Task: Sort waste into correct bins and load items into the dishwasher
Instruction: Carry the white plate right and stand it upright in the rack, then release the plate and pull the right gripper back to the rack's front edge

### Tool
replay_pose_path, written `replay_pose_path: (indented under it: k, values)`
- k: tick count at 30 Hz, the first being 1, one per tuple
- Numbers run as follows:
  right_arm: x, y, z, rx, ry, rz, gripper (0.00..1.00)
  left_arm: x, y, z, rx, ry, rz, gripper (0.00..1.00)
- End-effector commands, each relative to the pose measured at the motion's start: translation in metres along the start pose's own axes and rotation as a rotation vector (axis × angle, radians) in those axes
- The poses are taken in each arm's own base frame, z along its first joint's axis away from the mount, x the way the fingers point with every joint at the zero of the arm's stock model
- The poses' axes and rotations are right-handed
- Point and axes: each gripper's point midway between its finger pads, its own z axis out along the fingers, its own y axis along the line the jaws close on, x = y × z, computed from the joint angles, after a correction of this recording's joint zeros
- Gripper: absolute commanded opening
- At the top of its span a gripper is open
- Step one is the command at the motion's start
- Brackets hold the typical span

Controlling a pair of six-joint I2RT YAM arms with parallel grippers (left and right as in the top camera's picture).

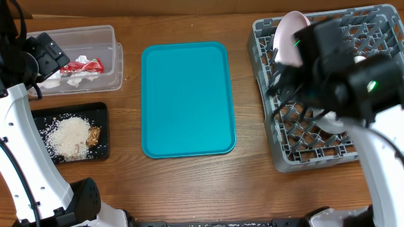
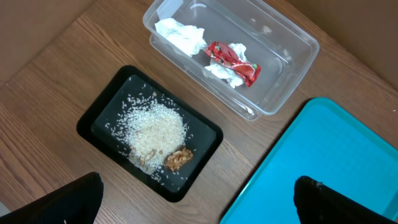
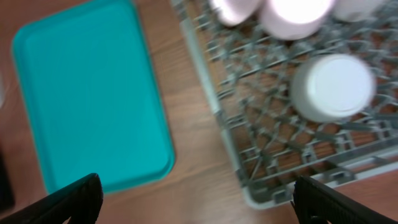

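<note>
your right hand [image 3: 196, 200] hangs wide open, empty, above the white cup [image 3: 333, 87]; it looks light, rigid, slick: pinch across its sides.

A flat teal plastic tray [image 1: 188, 99] lies mid-table. To its left, a clear plastic tub [image 1: 95, 33] sits behind a shallow black tray [image 1: 101, 117]. To its right stands a grey pegged plastic dish rack [image 1: 264, 94].

Overhead top-down, wrist views downward (teal tray [image 1: 188, 99] shared)

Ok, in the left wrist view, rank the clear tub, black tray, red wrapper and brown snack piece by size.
clear tub, only slightly ahead
black tray, close enough that those two are unsure
red wrapper
brown snack piece
</note>
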Motion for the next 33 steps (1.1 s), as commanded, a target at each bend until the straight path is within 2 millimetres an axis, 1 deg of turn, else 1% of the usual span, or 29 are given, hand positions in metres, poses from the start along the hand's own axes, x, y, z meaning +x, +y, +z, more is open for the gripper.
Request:
replay_pose_path:
  k: [1, 4, 7, 9, 11, 13, 15, 25, 29, 33]
  values:
    - [0.028, 0.007, -0.028, -0.066, -0.042, -0.047, 1.00, 0.001, -0.001, 0.002, -0.009, 0.004, -0.003, 1.00]
    - [0.050, 0.002, -0.033, -0.064, -0.053, -0.085, 1.00, 0.001, -0.001, 0.002, -0.009, 0.004, -0.003, 1.00]
    - [0.067, -0.008, -0.031, -0.057, -0.038, -0.088, 1.00, 0.001, -0.001, 0.002, -0.009, 0.004, -0.003, 1.00]
    - [0.075, -0.011, -0.029, -0.066, -0.018, -0.091, 1.00, 0.001, -0.001, 0.002, -0.009, 0.004, -0.003, 1.00]
    - [0.080, -0.008, -0.029, -0.084, 0.003, -0.092, 1.00, 0.001, -0.001, 0.002, -0.009, 0.004, -0.003, 1.00]
    - [0.087, -0.001, -0.029, -0.128, 0.045, -0.094, 1.00, 0.001, -0.001, 0.002, -0.009, 0.004, -0.003, 1.00]
    - [0.089, 0.002, -0.029, -0.140, 0.061, -0.095, 1.00, 0.001, -0.001, 0.002, -0.009, 0.004, -0.003, 1.00]
    - [0.089, 0.003, -0.027, -0.134, 0.067, -0.097, 1.00, 0.001, -0.001, 0.002, -0.009, 0.004, -0.003, 1.00]
    - [0.089, 0.002, -0.026, -0.126, 0.062, -0.128, 1.00, 0.001, -0.001, 0.002, -0.009, 0.004, -0.003, 1.00]
    - [0.090, -0.007, -0.016, -0.085, 0.046, -0.130, 1.00, 0.001, -0.001, 0.002, -0.009, 0.004, -0.003, 1.00]
